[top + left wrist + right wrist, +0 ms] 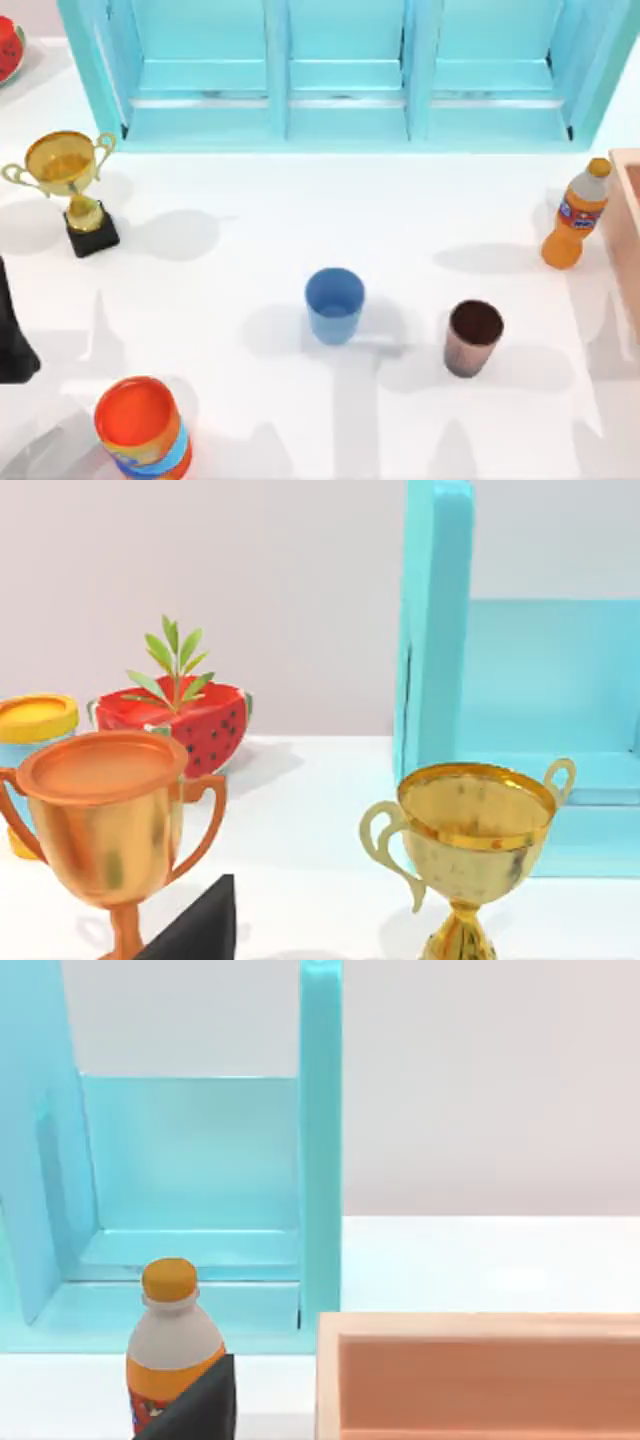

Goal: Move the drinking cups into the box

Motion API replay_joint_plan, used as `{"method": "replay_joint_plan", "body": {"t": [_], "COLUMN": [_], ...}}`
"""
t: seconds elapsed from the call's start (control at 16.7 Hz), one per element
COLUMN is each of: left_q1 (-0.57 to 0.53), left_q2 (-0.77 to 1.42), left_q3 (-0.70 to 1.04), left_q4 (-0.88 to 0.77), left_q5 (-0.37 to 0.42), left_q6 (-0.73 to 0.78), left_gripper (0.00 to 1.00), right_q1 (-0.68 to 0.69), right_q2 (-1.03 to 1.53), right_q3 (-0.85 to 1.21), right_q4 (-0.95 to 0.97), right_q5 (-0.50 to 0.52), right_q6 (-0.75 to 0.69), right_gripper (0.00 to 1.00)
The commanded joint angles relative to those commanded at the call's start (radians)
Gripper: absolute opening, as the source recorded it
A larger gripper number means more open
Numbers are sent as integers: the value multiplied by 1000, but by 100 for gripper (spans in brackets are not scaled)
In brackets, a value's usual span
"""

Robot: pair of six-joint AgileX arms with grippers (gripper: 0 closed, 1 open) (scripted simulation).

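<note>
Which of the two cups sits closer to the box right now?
The coppery brown cup, right of the blue cup in the top view. The box is at the table's right edge, beside the orange bottle.

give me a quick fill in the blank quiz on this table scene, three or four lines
1. The cup nearest the table's middle, the blue cup, is coloured ____.
2. The brown cup stands to the top view's ____ of the blue cup.
3. The orange bottle stands beside the salmon ____ at the table's right edge.
4. The gold trophy stands on a ____ base.

Missing words: blue; right; box; black
</note>
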Motion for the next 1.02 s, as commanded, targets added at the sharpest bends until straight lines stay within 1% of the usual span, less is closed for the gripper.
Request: {"method": "replay_joint_plan", "body": {"t": [0.24, 0.48, 0.66, 1.02], "left_q1": [0, 0, 0, 0], "left_q2": [0, 0, 0, 0], "left_q3": [0, 0, 0, 0], "left_q4": [0, 0, 0, 0], "left_q5": [0, 0, 0, 0], "left_q6": [0, 0, 0, 0], "left_gripper": [100, 100, 100, 100], "right_q1": [13, 82, 157, 329], "right_q2": [32, 223, 476, 1114], "right_q3": [31, 218, 439, 925], "right_q4": [-29, -190, -375, -800], "right_q5": [0, 0, 2, 4], "right_q6": [14, 86, 164, 339], "right_gripper": [100, 100, 100, 100]}}
